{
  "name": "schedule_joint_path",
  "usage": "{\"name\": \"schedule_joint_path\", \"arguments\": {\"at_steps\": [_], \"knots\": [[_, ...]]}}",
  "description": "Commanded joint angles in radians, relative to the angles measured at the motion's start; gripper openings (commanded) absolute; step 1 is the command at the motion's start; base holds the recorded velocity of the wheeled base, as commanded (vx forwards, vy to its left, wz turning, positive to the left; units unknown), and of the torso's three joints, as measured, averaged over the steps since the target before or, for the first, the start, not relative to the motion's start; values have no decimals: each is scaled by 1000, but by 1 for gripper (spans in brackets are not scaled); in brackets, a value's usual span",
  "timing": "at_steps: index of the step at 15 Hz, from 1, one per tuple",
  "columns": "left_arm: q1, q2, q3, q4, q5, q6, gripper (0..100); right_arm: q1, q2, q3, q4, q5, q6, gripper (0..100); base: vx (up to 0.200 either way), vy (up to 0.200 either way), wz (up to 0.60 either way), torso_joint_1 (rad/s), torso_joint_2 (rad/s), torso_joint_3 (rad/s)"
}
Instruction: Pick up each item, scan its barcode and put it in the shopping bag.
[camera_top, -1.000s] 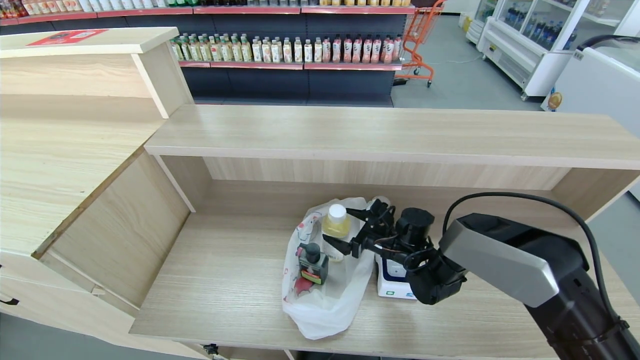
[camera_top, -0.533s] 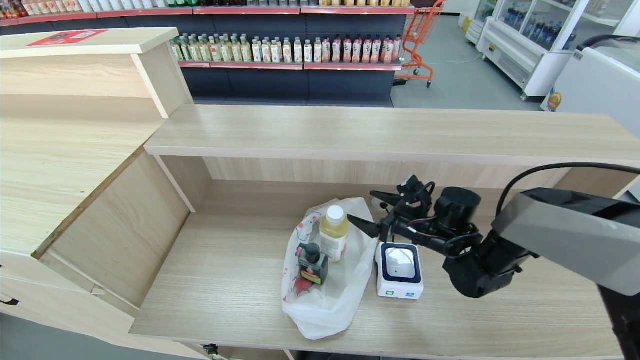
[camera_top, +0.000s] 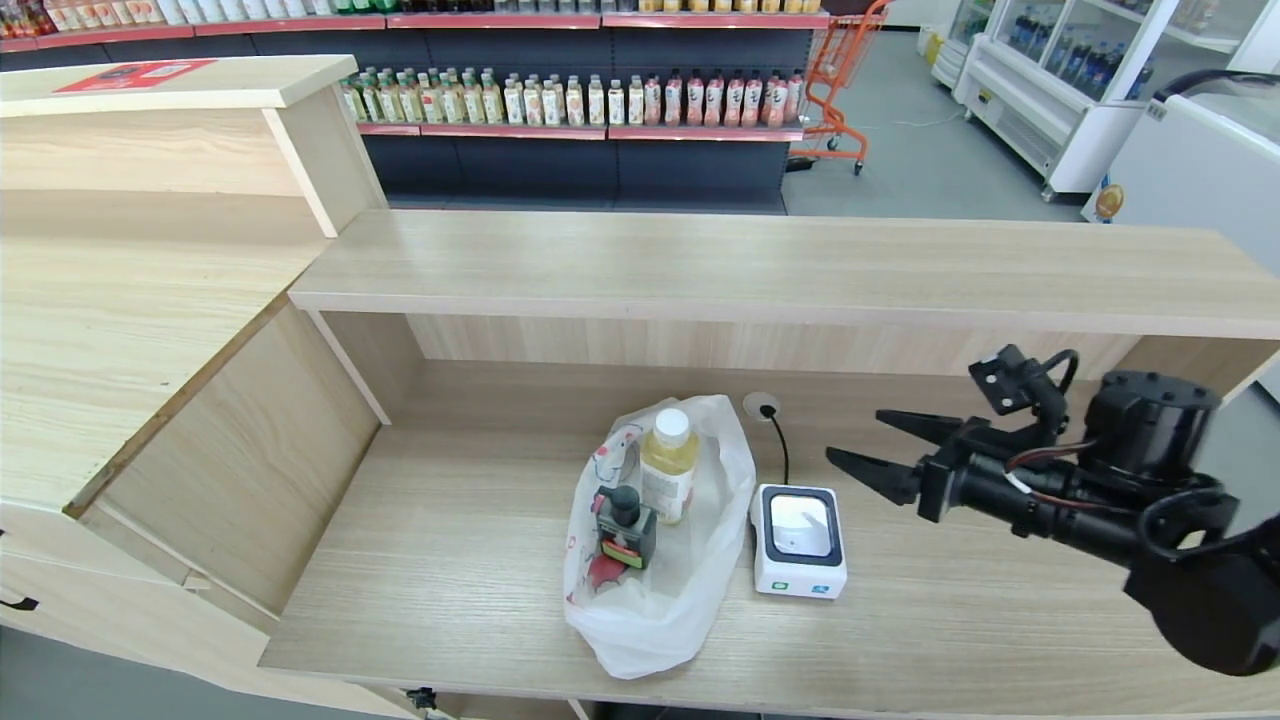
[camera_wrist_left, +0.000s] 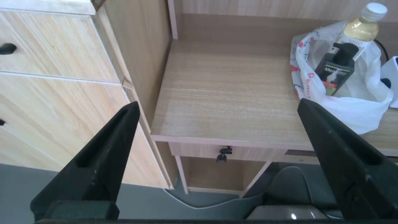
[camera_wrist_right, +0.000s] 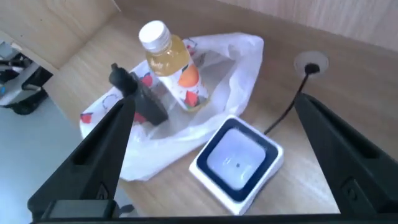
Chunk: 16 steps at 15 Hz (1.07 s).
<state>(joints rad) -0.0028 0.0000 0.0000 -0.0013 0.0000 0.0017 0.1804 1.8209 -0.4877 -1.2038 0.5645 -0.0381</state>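
Observation:
A white plastic shopping bag (camera_top: 650, 590) lies open on the lower counter. Inside it stand a yellow juice bottle (camera_top: 668, 465) with a white cap and a dark pump bottle (camera_top: 625, 523) beside it. The bag (camera_wrist_right: 174, 134), the juice bottle (camera_wrist_right: 169, 62) and the pump bottle (camera_wrist_right: 138, 96) also show in the right wrist view. A white barcode scanner (camera_top: 797, 540) sits just right of the bag. My right gripper (camera_top: 878, 448) hangs open and empty above the counter, to the right of the scanner. My left gripper (camera_wrist_left: 217, 155) is open and empty, high above the counter's left front edge, with the bag (camera_wrist_left: 348, 93) farther off.
The scanner's black cable (camera_top: 780, 445) runs back to a round hole (camera_top: 761, 404) in the counter. A raised wooden shelf (camera_top: 780, 265) overhangs the back of the work surface. A side panel (camera_top: 240, 450) walls the left. Drawers (camera_wrist_left: 56, 68) sit beside the counter.
My right gripper drew back from the bag, rightward and up past the scanner, open and empty. The juice bottle stays standing in the bag. The scanner, hidden before, is uncovered.

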Motion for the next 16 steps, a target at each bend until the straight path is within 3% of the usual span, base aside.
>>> {"name": "schedule_joint_path", "arguments": {"at_steps": [1, 3, 5, 8, 10, 11, 14, 16], "knots": [[0, 2, 0, 0, 0, 0, 100, -68, -325, 83, 254, -20, 46, 100, 0, 0, 0, 0, 0, 0], [0, 2, 0, 0, 0, 0, 100, -110, -445, 100, 351, -46, 47, 100, 0, 0, 0, 0, 0, 0], [0, 2, 0, 0, 0, 0, 100, -116, -528, 155, 352, -124, 43, 100, 0, 0, 0, 0, 0, 0], [1, 2, 0, 0, 0, 0, 100, -118, -822, 339, 431, -373, 6, 100, 0, 0, 0, 0, 0, 0], [0, 2, 0, 0, 0, 0, 100, -105, -1060, 423, 603, -416, 6, 100, 0, 0, 0, 0, 0, 0], [0, 2, 0, 0, 0, 0, 100, -144, -1220, 455, 721, -414, 6, 100, 0, 0, 0, 0, 0, 0], [0, 2, 0, 0, 0, 0, 100, -203, -1529, 488, 880, -406, -17, 100, 0, 0, 0, 0, 0, 0], [0, 2, 0, 0, 0, 0, 100, -203, -1778, 488, 1153, -443, -63, 100, 0, 0, 0, 0, 0, 0]]}}
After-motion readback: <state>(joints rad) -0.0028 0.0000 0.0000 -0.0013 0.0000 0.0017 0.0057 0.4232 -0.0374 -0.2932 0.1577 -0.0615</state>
